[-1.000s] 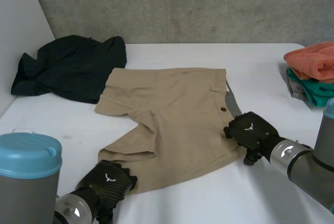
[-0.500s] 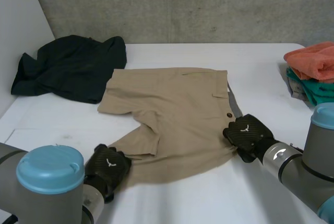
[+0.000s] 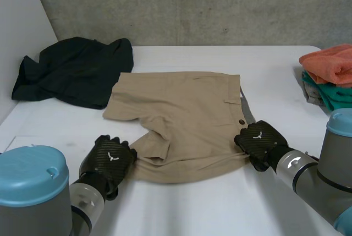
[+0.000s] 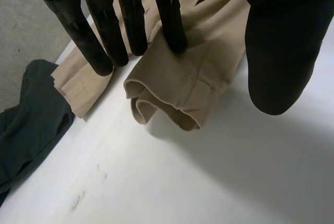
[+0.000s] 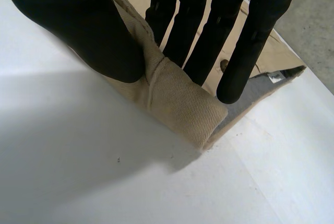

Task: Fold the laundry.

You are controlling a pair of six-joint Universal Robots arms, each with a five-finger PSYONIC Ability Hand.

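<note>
Shorts (image 3: 181,109) in khaki lie spread on the white table (image 3: 231,208) at the centre of your head view. The waistband is toward the right of the frame and both legs toward the left.

Your left hand (image 3: 110,160) sits at lower left, at the hem of the nearer leg. In its wrist view you see its fingers (image 4: 171,20) laid nearly straight on top of that leg and the thumb (image 4: 279,51) held apart over the bare table, so the leg is not pinched between them. The hem (image 4: 172,104) sticks out past the fingertips, doubled over in a soft roll, with a shadow on the table below it.

Your right hand (image 3: 258,141) is right of centre, on the near corner of the waistband, just below the dark button (image 3: 241,121). Its wrist view shows the thumb pressing a thick fold of waistband against the fingers in a firm pinch, with grey lining (image 5: 250,96) showing beside the fold.

The near edge of the shorts runs between your two hands, slightly rumpled.

A black garment (image 3: 77,68) lies bunched at upper left, right against the far leg. At the right edge of the frame an orange cloth (image 3: 330,62) sits folded on a teal one (image 3: 333,97), well apart from the shorts.
</note>
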